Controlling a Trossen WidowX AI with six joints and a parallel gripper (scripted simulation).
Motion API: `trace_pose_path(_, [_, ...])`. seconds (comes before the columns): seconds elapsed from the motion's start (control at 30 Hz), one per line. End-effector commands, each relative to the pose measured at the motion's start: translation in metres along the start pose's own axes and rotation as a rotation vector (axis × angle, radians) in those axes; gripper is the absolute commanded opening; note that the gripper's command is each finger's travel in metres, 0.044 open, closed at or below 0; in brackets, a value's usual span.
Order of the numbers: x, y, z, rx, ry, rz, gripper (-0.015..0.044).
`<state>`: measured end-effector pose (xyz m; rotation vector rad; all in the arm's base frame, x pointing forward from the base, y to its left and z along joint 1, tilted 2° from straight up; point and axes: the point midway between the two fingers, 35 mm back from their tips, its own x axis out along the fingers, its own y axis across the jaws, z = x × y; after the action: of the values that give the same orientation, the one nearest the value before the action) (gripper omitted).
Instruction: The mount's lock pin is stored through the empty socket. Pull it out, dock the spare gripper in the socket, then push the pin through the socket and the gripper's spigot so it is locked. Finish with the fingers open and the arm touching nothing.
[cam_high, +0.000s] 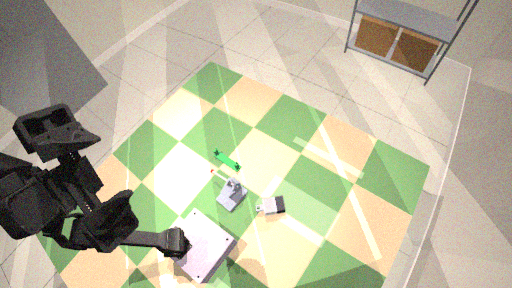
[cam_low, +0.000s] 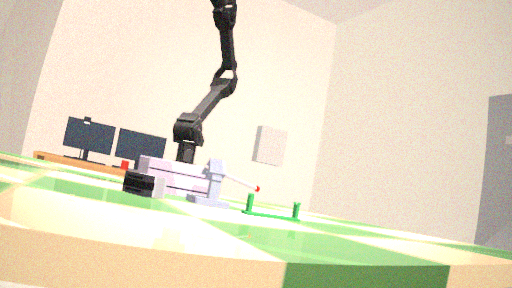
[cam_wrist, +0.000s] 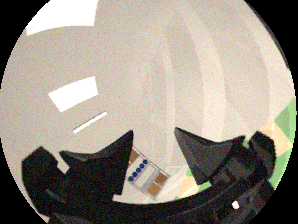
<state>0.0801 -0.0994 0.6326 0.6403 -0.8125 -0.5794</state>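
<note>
The grey mount (cam_high: 231, 198) (cam_low: 215, 186) stands on the checkered board. The lock pin (cam_high: 220, 175) (cam_low: 242, 181) is in its upright head, with the pale shaft and red tip sticking out on one side. The spare gripper (cam_high: 273, 205) (cam_low: 141, 184), a black and pale block with a small spigot, lies on the board beside the mount, apart from it. My gripper (cam_high: 115, 165) (cam_wrist: 153, 131) is open and empty, raised high and far from both. Its fingers are out of frame in the exterior view.
A green holder (cam_high: 227, 160) (cam_low: 272, 216) with two posts stands near the pin's red tip. A pale box (cam_high: 207, 242) (cam_low: 172, 176) under the arm's base is close to the mount. A shelf (cam_high: 407, 17) (cam_wrist: 146, 175) stands beyond the board.
</note>
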Motion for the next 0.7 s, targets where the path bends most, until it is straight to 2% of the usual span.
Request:
trace_pose_path(0.0, [0.02,-0.019,-0.031,-0.085,0.108,-0.046,0.03])
trace_pose_path(0.33, [0.044,-0.047,-0.099,-0.282,0.344,-0.071,0.03])
trace_pose_path(0.67, [0.05,-0.068,-0.171,-0.49,0.59,-0.04,0.03])
